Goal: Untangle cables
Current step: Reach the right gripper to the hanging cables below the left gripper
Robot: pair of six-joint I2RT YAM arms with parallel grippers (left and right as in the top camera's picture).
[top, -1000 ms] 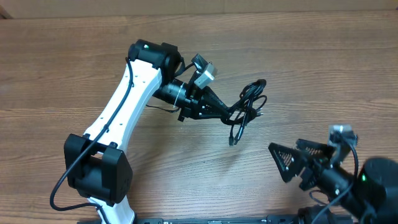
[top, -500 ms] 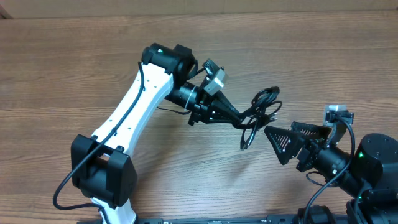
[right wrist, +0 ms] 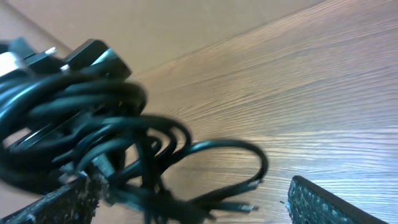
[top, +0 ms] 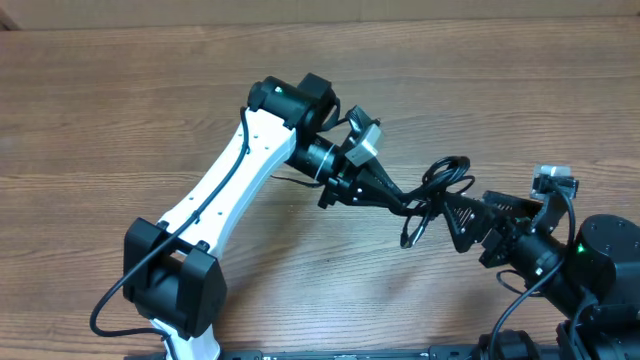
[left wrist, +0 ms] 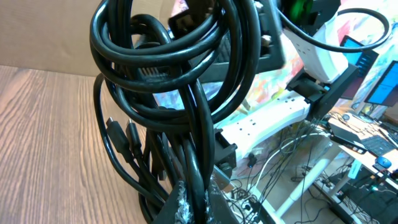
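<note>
The cables (top: pixel 440 185) are a bunch of thin black cords with small plugs, held above the wooden table. My left gripper (top: pixel 408 205) is shut on the lower strands of the bunch. In the left wrist view the cables (left wrist: pixel 180 81) loop up from the pinched fingertips (left wrist: pixel 186 208). My right gripper (top: pixel 458 222) stands open at the bunch's right side. In the right wrist view the cables (right wrist: pixel 99 124) hang between its wide-apart fingers (right wrist: pixel 323 202), and a loose loop ends in a small plug (right wrist: pixel 239 205). I cannot tell whether the fingers touch the cords.
The wooden table (top: pixel 120 110) runs all round both arms. The left arm's white link (top: pixel 225 185) slants across the middle. In the left wrist view, a power strip (left wrist: pixel 267 121) and floor wiring show beyond the table.
The left arm has carried the bunch to the right. The right gripper has moved forward to the bunch, which now sits between its open fingers.
</note>
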